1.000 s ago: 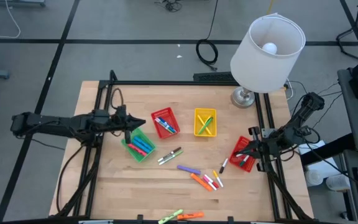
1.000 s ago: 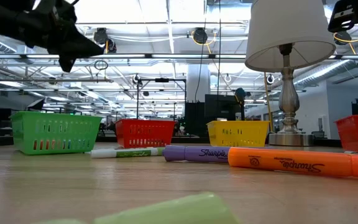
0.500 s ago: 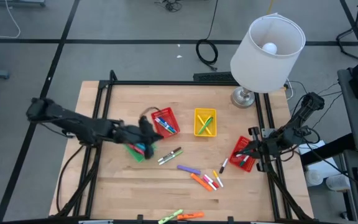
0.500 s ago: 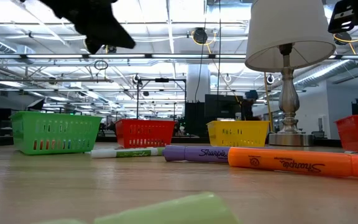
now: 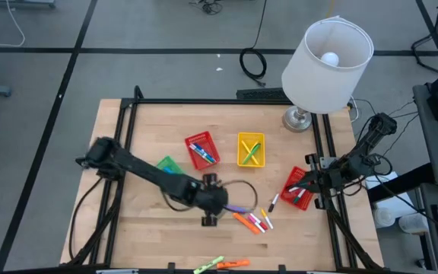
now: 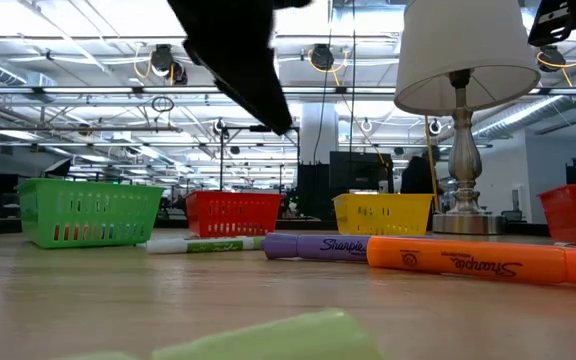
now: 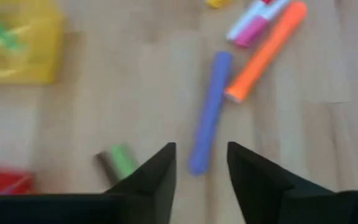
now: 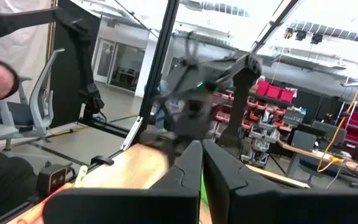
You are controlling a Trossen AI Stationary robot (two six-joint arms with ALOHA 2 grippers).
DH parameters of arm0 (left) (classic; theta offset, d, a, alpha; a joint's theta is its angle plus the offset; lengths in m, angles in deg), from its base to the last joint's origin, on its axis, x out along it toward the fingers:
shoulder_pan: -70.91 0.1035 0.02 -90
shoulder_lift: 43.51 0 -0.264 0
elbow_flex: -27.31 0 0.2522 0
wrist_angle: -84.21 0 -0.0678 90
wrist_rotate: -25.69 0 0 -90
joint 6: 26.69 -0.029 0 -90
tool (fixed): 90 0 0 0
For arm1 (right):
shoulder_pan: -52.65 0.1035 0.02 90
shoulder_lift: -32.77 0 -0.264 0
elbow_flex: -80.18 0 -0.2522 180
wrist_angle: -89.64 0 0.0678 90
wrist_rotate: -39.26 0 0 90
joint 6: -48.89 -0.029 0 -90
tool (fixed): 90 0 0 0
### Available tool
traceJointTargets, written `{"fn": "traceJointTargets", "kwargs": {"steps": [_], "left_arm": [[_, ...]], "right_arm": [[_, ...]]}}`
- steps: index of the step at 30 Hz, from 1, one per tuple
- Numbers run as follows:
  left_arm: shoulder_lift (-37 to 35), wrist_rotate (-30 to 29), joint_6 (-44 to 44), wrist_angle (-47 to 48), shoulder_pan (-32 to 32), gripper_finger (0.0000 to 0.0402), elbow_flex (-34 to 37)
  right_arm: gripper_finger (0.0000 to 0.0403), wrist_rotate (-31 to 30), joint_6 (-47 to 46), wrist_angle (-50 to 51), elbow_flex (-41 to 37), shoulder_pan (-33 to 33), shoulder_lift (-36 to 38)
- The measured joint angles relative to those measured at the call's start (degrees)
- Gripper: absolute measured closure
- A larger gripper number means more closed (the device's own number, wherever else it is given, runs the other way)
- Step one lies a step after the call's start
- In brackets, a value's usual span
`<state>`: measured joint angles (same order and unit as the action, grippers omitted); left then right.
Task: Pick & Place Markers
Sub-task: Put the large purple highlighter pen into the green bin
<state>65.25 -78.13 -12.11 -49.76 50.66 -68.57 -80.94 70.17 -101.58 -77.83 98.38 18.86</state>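
Observation:
Loose markers lie flat on the wooden table: a purple marker (image 5: 238, 207) (image 7: 210, 112), orange marker (image 7: 266, 53), pink-and-white ones (image 5: 258, 222) and a green-and-white marker (image 7: 120, 162). My left gripper (image 5: 217, 204) (image 7: 202, 163) hovers open, high above the table, fingers pointing down on either side of the purple marker's near end without touching it. My right gripper (image 5: 308, 183) (image 8: 202, 163) rests shut at the table's right edge, by a red basket (image 5: 299, 189). Other markers lie in the red basket (image 5: 201, 148) and the yellow basket (image 5: 251, 148).
A green basket (image 5: 169, 164) shows partly under my left arm. A lamp (image 5: 327, 57) stands at the far right. Green and orange markers (image 5: 219, 264) lie at the near edge. A black-tipped marker (image 5: 274, 202) lies beside the right red basket.
My left gripper has swung from above the green basket toward the table's right and near edges, and now hangs over the purple marker. No marker on the table has moved.

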Motion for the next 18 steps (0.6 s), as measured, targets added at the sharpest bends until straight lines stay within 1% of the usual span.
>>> {"fn": "traceJointTargets", "kwargs": {"steps": [4, 7, 13, 18], "left_arm": [[7.22, 3.68, -4.33, 1.03, 0.61, 0.0208, -6.48], [10.85, 5.46, -6.56, 1.77, 1.78, 0.0191, -9.35], [15.59, 13.12, -7.43, 2.32, 4.37, 0.0185, -10.95], [18.14, 13.76, -9.57, 2.21, 4.59, 0.0185, -11.03]], "right_arm": [[0.0403, 0.00, -0.24, 0.12, 0.00, 0.00, 0.00], [0.0403, 0.01, -0.92, 0.82, 0.00, 0.00, 0.00], [0.0403, -0.01, -0.98, 1.50, 0.00, -0.01, 0.00], [0.0403, -0.01, -0.99, 1.69, 0.00, -0.01, 0.00]]}}
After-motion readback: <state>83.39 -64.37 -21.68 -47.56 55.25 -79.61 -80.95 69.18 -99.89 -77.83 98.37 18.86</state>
